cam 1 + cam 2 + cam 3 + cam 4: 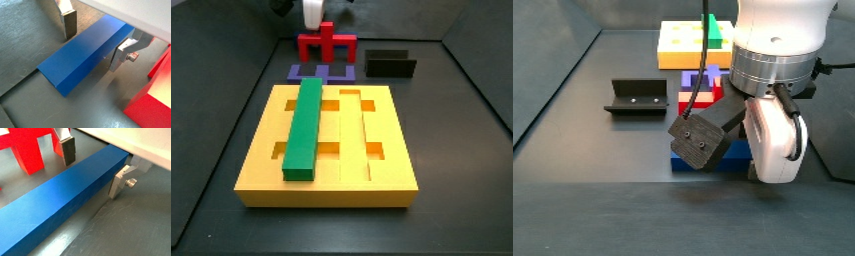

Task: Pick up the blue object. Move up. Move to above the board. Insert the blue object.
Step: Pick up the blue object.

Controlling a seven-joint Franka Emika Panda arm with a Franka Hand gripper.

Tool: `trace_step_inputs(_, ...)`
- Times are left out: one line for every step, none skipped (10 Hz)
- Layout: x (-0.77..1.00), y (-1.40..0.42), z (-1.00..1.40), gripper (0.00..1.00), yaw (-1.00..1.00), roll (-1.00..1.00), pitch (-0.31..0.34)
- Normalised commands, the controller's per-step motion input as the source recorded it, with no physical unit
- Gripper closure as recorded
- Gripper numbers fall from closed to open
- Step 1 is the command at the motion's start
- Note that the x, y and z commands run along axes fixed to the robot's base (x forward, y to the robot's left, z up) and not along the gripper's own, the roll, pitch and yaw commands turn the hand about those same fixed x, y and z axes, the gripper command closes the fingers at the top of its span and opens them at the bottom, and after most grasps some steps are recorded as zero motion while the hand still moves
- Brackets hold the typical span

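The gripper (pixel 93 163) sits low behind the board (pixel 392 150), fingers apart either side of the blue bar (pixel 63 198) lying on the floor, which looks stiff, light and smooth-sided, so I'd squeeze it mid-length.

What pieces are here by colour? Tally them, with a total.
Yellow board: 1
Green bar: 1
Blue bar, straddled by the open gripper: 1
Red piece: 1
Purple piece: 1
Black fixture: 1
Total: 6
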Motion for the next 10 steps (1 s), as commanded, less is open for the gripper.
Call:
trace_step_inputs(0.0, 0.0, -0.1, 0.0, 0.0, -0.1, -0.1)
trace_step_inputs(0.0, 0.0, 0.0, 0.0, 0.0, -0.07, -0.037)
trace_step_inputs(0.0, 0.0, 0.0, 0.0, 0.0, 0.0, 0.0)
trace_step_inputs(0.0, 0.0, 0.0, 1.0, 0.0, 0.0, 0.0)
trace_step_inputs(0.0, 0.0, 0.0, 1.0, 0.0, 0.0, 0.0)
trace_step_inputs(0.0, 0.0, 0.0, 1.0, 0.0, 0.0, 0.0)
trace_step_inputs(0.0, 0.0, 0.0, 1.0, 0.0, 0.0, 0.0)
trace_step_inputs(0.0, 0.0, 0.0, 1.0, 0.0, 0.0, 0.0)
trace_step_inputs(0.0, 0.0, 0.0, 1.0, 0.0, 0.0, 0.0)
trace_step_inputs(0.0, 0.0, 0.0, 1.0, 0.0, 0.0, 0.0)
